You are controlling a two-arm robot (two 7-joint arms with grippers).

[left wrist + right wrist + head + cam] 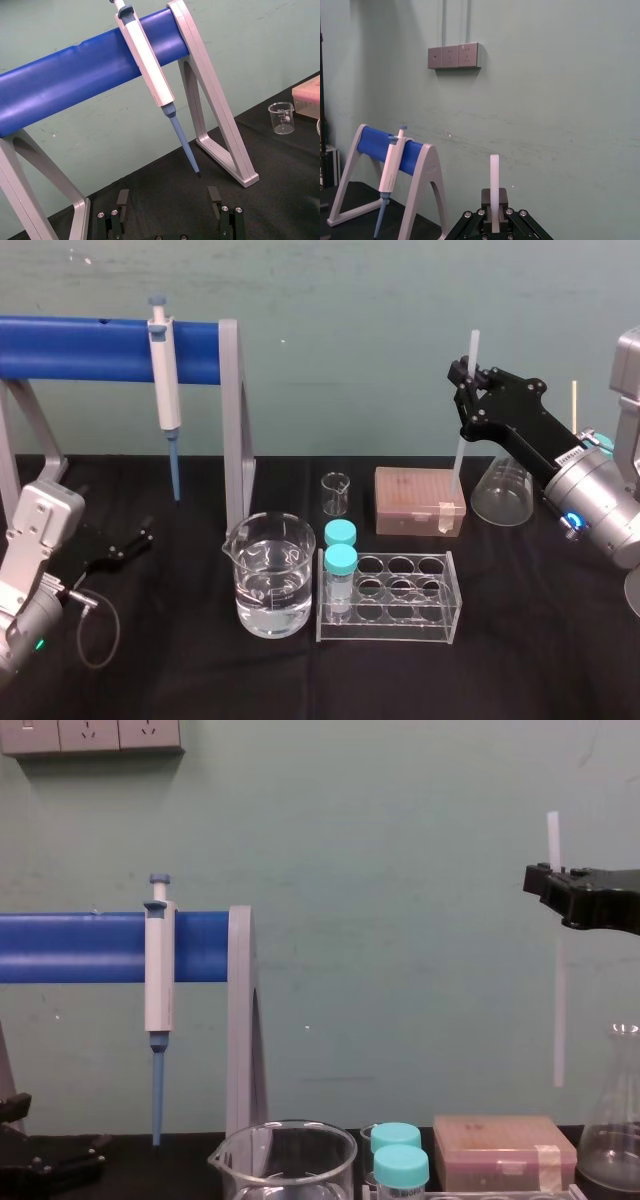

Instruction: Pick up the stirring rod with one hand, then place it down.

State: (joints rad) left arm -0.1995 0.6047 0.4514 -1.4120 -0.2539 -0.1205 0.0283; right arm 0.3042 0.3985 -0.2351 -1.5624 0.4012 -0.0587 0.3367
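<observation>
The stirring rod [461, 455] is a thin translucent-white stick held nearly upright in the air at the right, its lower end hanging just above the pink box [415, 500]. My right gripper [466, 376] is shut on its upper part, with a short length sticking out above the jaws. In the chest view the stirring rod [559, 1010] hangs down from the right gripper [548, 880]. The right wrist view shows the stirring rod [494, 180] rising from between the closed fingers [488, 212]. My left gripper [135, 540] rests low at the far left, open and holding nothing [169, 197].
A white-and-blue pipette [165, 390] hangs on the blue-barred stand [95, 348] at the back left. A beaker of water [268, 585], a small beaker [336, 493], a clear tube rack [400, 625] with two teal-capped vials and a conical flask [503, 490] stand on the black table.
</observation>
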